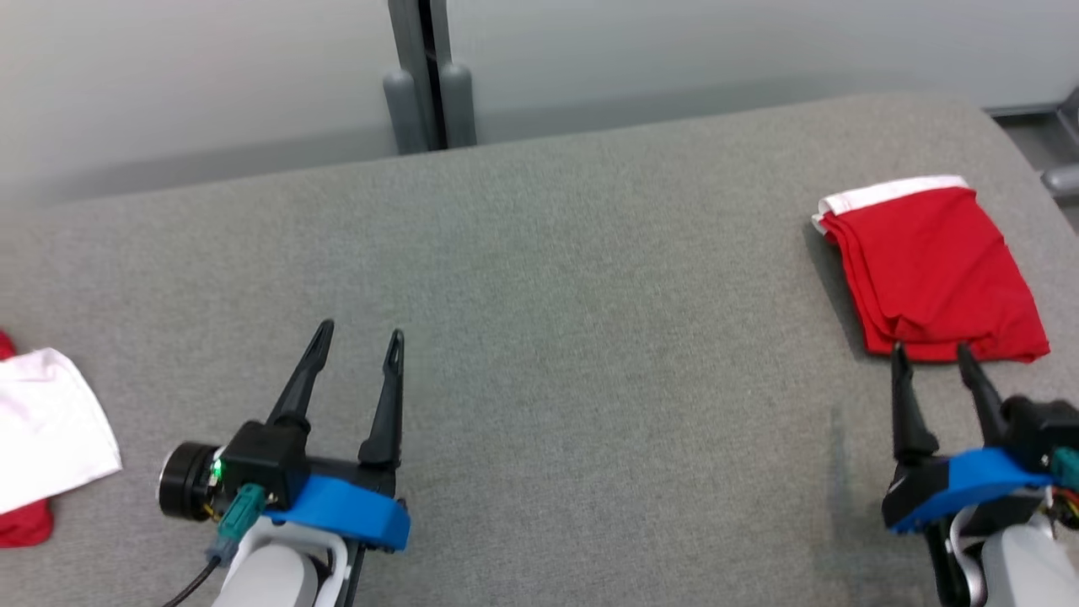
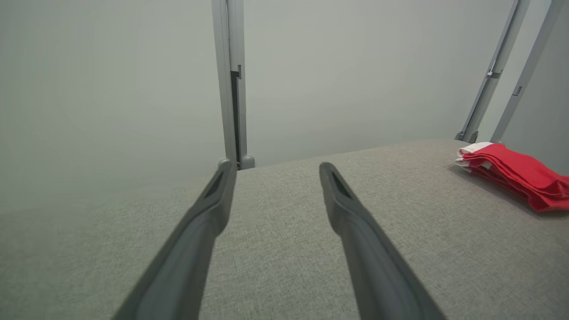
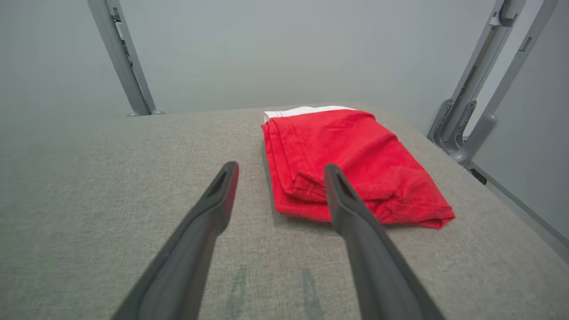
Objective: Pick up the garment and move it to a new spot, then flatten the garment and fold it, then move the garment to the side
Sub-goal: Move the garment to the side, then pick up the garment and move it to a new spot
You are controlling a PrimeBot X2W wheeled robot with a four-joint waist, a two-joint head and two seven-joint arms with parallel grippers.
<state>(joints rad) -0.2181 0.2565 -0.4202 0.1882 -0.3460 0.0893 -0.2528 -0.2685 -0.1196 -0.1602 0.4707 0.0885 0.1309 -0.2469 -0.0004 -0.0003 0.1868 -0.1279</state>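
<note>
head view: folded red garment [image 1: 931,270] lies flat at the worktop's [image 1: 590,295] right edge, long side pointing away from the robot, white band far; right hand [image 1: 930,352] spread, tips by its near end; left hand [image 1: 358,337] spread, holding nothing | left wrist view: lots of bare worktop, garment [image 2: 515,173] far right | right wrist view: garment [image 3: 351,164] just past the fingertips [image 3: 333,173]

Open grey surface [image 1: 590,337] runs through the middle — red garment [image 1: 936,270] blocks far right, white cloth [image 1: 50,430] the left edge.
</note>
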